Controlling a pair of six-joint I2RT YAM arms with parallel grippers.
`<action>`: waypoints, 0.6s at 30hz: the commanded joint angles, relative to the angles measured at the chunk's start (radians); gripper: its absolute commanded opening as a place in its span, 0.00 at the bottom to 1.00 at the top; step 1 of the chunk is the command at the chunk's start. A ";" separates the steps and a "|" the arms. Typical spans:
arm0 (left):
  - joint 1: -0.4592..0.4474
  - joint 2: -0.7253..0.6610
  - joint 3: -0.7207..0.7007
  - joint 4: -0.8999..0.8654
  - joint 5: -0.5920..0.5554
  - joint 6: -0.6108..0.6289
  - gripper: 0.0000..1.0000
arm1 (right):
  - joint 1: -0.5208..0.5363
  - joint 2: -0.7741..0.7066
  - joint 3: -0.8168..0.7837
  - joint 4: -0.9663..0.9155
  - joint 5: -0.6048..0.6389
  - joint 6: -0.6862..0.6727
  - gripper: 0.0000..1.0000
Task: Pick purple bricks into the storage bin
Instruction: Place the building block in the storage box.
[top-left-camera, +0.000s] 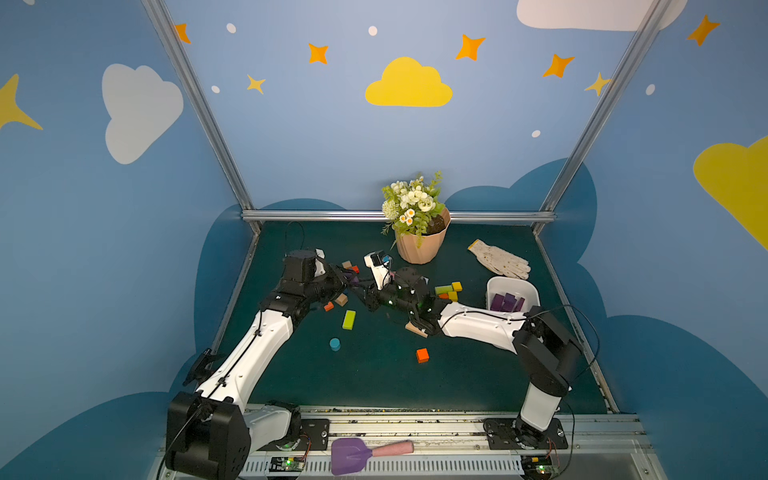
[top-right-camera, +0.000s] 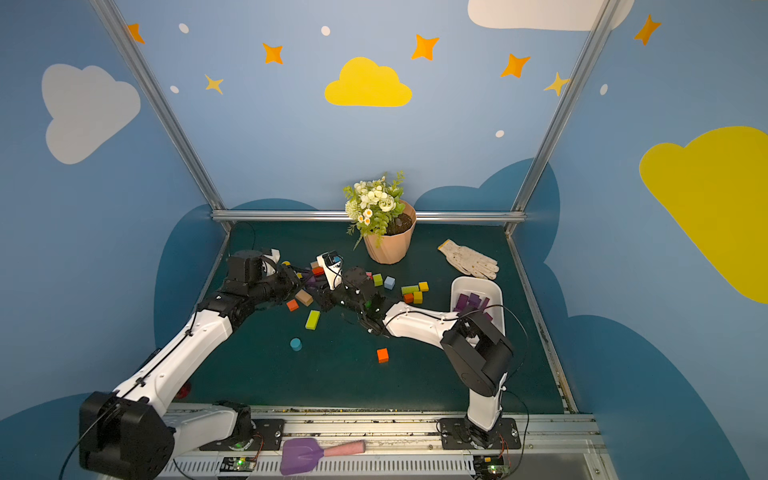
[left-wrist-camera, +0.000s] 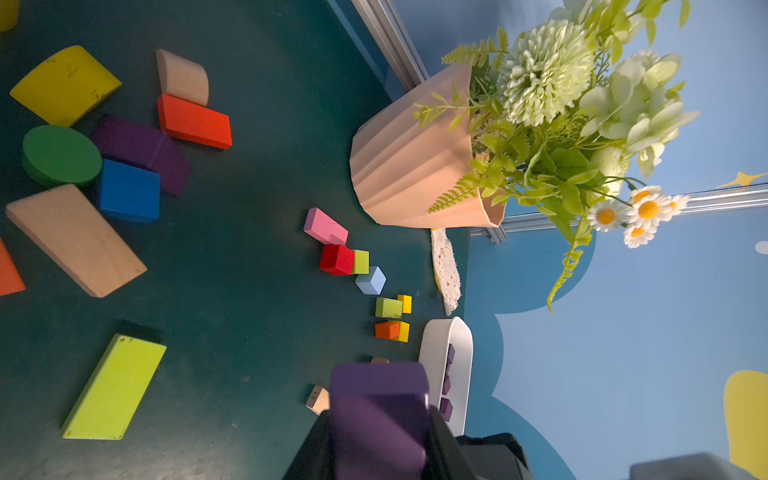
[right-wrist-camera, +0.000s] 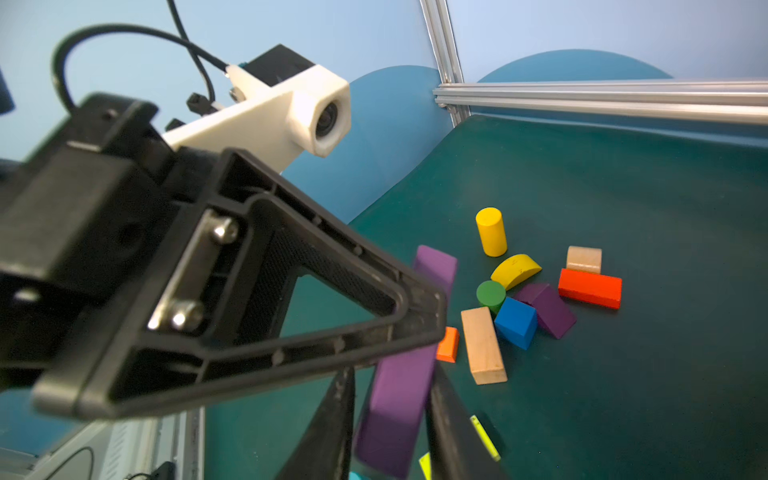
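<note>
Left gripper (left-wrist-camera: 380, 432) and right gripper (right-wrist-camera: 392, 390) clasp one purple brick (right-wrist-camera: 390, 432).

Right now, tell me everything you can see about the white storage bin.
The storage bin is a white, open-topped tub that looks like smooth plastic, oblong with rounded corners and low walls. It sits upright on the dark green table, on the robot's right, next to the white glove lying just beyond it. Several purple bricks are heaped inside. In both top views the right arm hides its near end; whether they touch is unclear.
</note>
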 joint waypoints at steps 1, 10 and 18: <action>0.003 -0.007 -0.008 0.018 0.003 0.019 0.36 | -0.004 0.012 0.036 0.025 -0.014 0.003 0.20; 0.006 -0.005 -0.003 0.015 -0.001 0.020 0.97 | -0.004 -0.010 0.010 0.018 0.015 0.016 0.12; 0.010 -0.009 0.008 -0.009 -0.025 0.017 0.99 | -0.003 -0.027 -0.019 0.011 0.038 0.014 0.12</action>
